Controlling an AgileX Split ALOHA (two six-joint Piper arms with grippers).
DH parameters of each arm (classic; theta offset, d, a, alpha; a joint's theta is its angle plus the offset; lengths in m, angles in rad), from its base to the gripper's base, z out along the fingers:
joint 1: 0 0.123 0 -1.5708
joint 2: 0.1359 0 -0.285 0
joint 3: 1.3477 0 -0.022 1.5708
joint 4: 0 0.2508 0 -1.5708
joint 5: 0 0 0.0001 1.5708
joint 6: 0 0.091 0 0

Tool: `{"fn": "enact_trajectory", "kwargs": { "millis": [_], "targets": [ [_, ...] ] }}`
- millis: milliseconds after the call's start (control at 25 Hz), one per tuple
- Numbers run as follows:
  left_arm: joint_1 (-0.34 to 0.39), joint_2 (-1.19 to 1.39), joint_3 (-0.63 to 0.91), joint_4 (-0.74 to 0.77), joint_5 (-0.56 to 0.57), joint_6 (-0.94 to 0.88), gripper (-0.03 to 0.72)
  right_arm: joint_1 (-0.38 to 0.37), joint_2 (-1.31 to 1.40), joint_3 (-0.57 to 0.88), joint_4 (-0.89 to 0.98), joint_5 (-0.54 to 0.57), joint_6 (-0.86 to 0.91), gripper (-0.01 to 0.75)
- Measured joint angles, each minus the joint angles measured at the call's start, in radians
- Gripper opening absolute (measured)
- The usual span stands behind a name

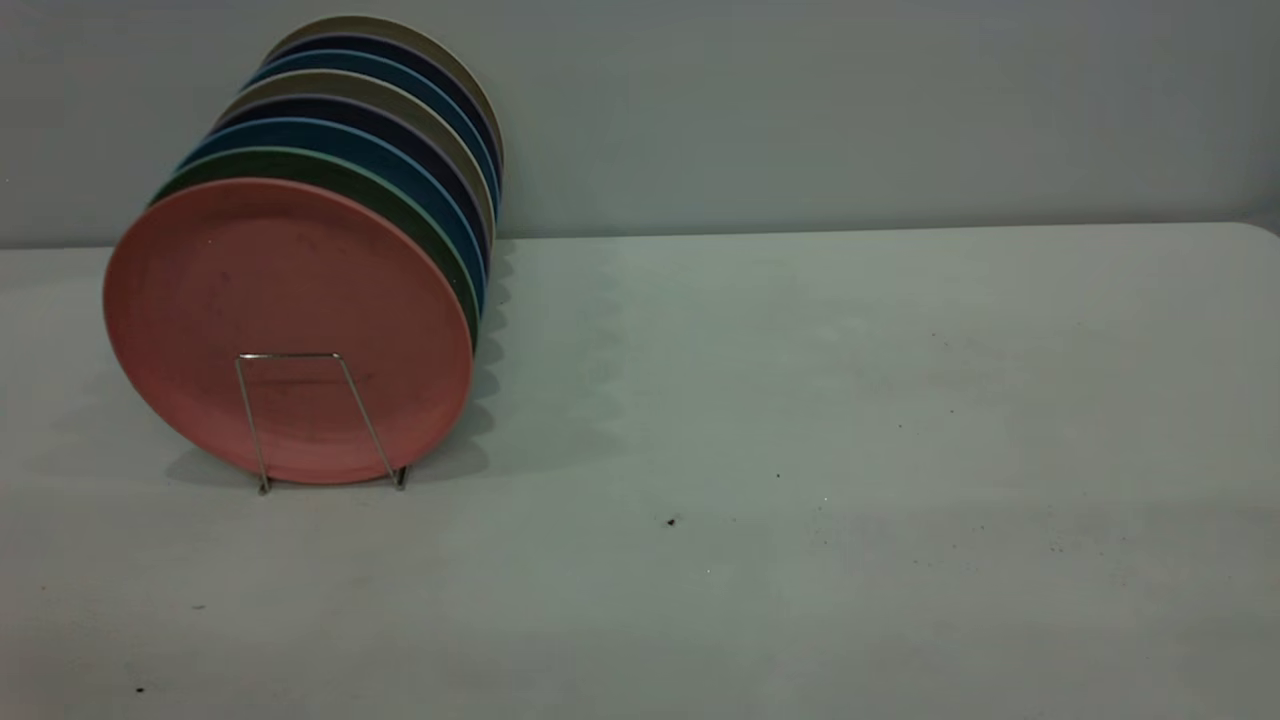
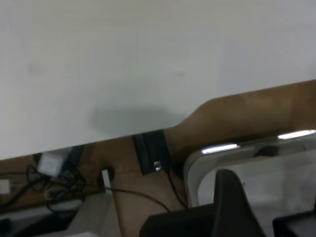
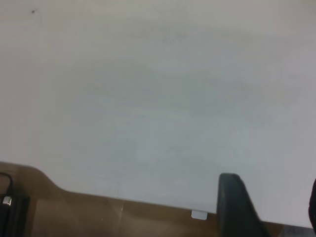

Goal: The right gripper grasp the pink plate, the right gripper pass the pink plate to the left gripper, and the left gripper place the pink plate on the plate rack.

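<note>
Pink plate already racked, both arms back at the table edge

The large round salmon-pink matte plate [image 1: 285, 325] stands on edge at the front of the thin silver wire plate rack [image 1: 318, 418], leaning against the green plate [image 1: 425, 225] and the row of blue, dark and beige plates behind it, so the placing looks done. Neither arm shows in the exterior view. The left gripper [image 2: 261, 217] and the right gripper [image 3: 269, 207] each hang over the near edge of the pale grey table [image 1: 850, 420] with a clear gap between the fingers, holding nothing (only finger parts show, so how wide I cannot tell). If anything remains, it is staying parked well apart from the rack, since a nudge there could tip the plates.
</note>
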Motion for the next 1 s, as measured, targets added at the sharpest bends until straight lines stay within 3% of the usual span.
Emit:
{"fn": "enact_trajectory", "kwargs": {
  "millis": [360, 680, 1000],
  "targets": [
    [0.0, -0.212, 0.005, 0.003, -0.016, -0.015, 0.423, -0.007, -0.005, 0.0, 0.004, 0.0, 0.0, 0.371],
    [-0.009, -0.392, 0.005, 0.003, -0.01, -0.016, 0.423, -0.197, -0.201, 0.0, 0.003, 0.002, 0.002, 0.371],
    [-0.01, -0.53, 0.005, 0.003, 0.001, -0.017, 0.423, -0.155, -0.245, 0.0, 0.004, 0.016, 0.002, 0.371]
  ]
}}
